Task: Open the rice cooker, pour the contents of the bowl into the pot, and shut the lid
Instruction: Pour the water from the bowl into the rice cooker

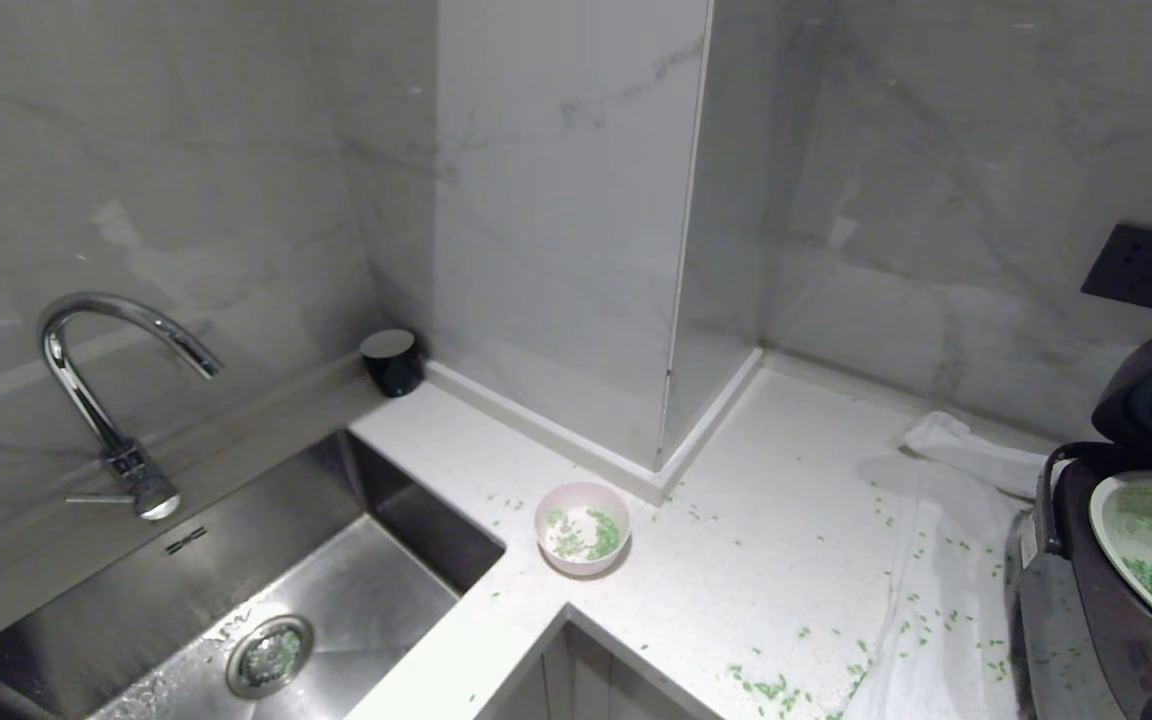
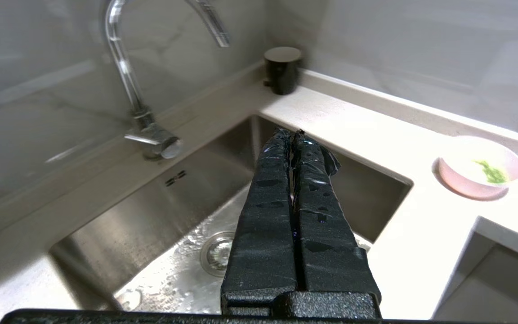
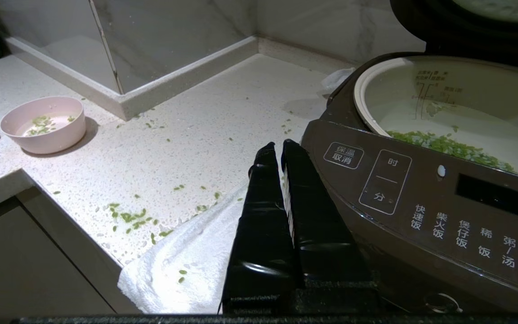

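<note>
- You have a pale pink bowl (image 1: pixel 582 527), white inside, with bright green grains (image 1: pixel 588 541).
- Your cooker (image 3: pixel 421 216) is dark grey-brown with white button labels.
- The counter (image 1: pixel 736 560) is speckled white; the towel (image 1: pixel 936 600) is white.
- The walls (image 1: pixel 186 180) are grey-veined marble.

bowl (image 1: pixel 582 527) between sink (image 1: pixel 266 560) and rice cooker (image 1: pixel 1116 590)

Head view high over the counter corner, left wrist above sink (image 2: pixel 160 211), right wrist beside rice cooker (image 3: pixel 421 202), all share bowl (image 1: pixel 582 528)
</note>
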Motion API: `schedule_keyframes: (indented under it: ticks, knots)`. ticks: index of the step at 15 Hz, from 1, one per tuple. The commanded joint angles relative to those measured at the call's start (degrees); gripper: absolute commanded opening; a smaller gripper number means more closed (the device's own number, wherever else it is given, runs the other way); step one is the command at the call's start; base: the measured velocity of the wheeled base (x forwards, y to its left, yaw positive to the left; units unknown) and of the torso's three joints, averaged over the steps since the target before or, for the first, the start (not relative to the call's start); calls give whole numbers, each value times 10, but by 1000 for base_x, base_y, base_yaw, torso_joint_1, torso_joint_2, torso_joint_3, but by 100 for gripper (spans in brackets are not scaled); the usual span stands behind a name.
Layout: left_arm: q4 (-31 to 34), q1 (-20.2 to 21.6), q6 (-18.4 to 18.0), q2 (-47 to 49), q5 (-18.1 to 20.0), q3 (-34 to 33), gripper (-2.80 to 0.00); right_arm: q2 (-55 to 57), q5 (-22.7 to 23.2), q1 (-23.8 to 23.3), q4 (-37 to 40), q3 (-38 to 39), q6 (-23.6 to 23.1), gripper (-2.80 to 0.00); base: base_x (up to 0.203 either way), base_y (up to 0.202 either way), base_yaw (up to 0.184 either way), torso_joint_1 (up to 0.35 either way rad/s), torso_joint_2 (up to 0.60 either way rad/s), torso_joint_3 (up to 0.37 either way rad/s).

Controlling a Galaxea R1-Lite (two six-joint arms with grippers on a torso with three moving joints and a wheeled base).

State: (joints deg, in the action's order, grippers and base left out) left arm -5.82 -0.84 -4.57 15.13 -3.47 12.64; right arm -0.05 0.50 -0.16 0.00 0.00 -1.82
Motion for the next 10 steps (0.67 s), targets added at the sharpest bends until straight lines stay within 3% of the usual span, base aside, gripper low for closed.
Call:
schedule_keyframes:
  ticks: [1,5,8,10]
  knots:
    - [-2,-12,-4,-8,1,-11,-280,0,0,0,0,1,0,-280,0,0,0,0,0,0]
    - [12,8,-25,-89,8,-57,-280,0,0,0,0,1,0,-280,0,0,0,0,0,0]
    - [71,9,-26,-142,56,-87,-280,0,0,0,0,1,0,-280,0,0,0,0,0,0]
    - [80,8,-24,-154,58,-112,-280,0,0,0,0,1,0,-280,0,0,0,0,0,0]
